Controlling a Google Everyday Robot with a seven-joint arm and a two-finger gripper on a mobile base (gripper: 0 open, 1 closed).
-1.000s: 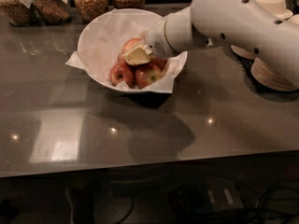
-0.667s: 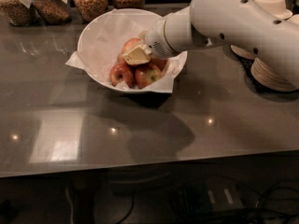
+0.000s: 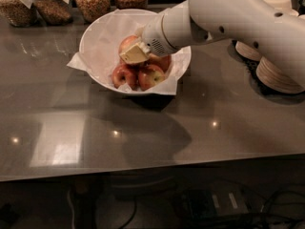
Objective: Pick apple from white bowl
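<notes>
The gripper (image 3: 135,54) nudges slightly further left inside the white bowl (image 3: 100,37), now pressed up against the apple (image 3: 127,42).

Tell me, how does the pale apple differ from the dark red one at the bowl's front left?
The pale apple is pinkish with a yellow blush; the front-left apple is deeper red. The pale apple sits higher on the pile; the front-left apple lies low near the rim. The end effector is against the pale apple, apart from the front-left apple. Both lie in the white bowl.
</notes>
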